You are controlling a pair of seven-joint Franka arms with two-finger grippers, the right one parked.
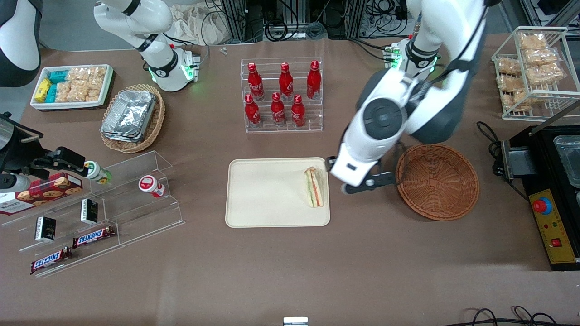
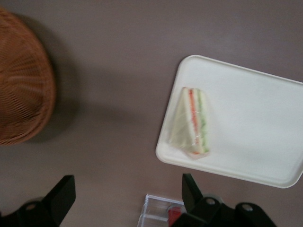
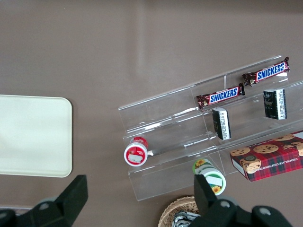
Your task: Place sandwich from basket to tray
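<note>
layered triangular sandwich (image 1: 314, 186) on smooth cream tray (image 1: 267, 194), woven round basket (image 1: 437, 181), end effector (image 2: 128, 194) spread above table

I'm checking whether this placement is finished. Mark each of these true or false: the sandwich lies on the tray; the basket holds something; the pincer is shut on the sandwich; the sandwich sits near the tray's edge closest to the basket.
1. The sandwich lies on the tray. True.
2. The basket holds something. False: it is empty.
3. The pincer is shut on the sandwich. False: it is open and holds nothing, above the table between tray and basket.
4. The sandwich sits near the tray's edge closest to the basket. True.
</note>
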